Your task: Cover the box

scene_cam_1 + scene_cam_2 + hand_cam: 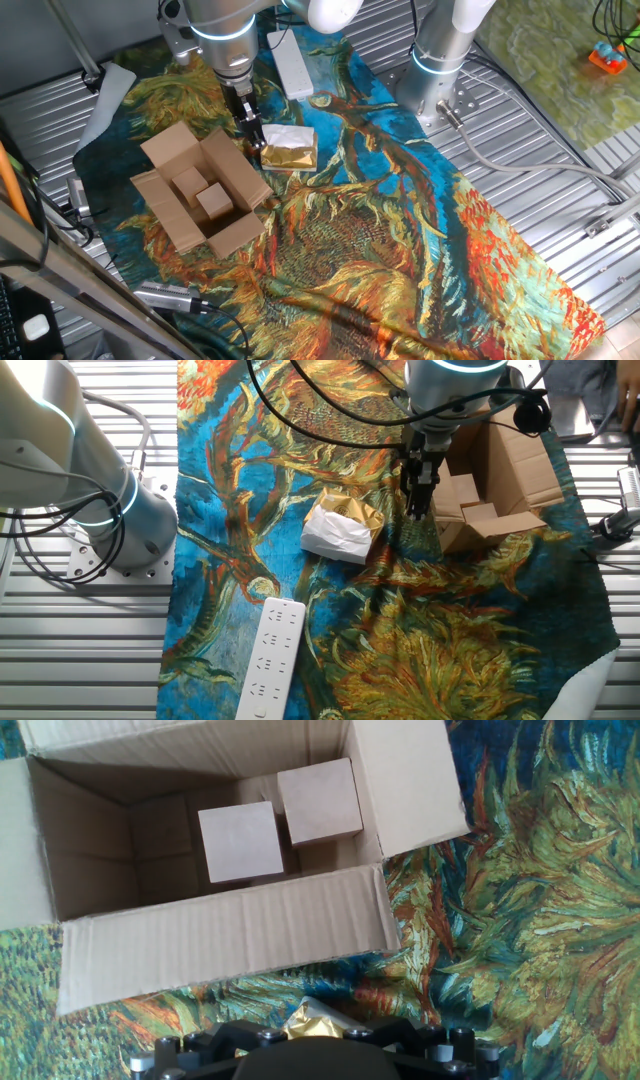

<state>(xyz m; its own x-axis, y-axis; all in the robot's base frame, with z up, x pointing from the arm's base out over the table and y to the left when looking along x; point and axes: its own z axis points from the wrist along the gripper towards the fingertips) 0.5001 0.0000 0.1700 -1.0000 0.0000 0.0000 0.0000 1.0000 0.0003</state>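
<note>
Your box [200, 195] sits open on the desk [400, 250] at 9 o'clock, and your tool's fingers are apart, so push the near flap [225, 935] over slowly.

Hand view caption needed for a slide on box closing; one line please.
Looking down from the end effector into the open box, flaps spread flat, two cardboard cubes inside, on a painted cloth.

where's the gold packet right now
In one fixed view the gold packet lies on the painted cloth just right of the open box, right beside the gripper.
</note>
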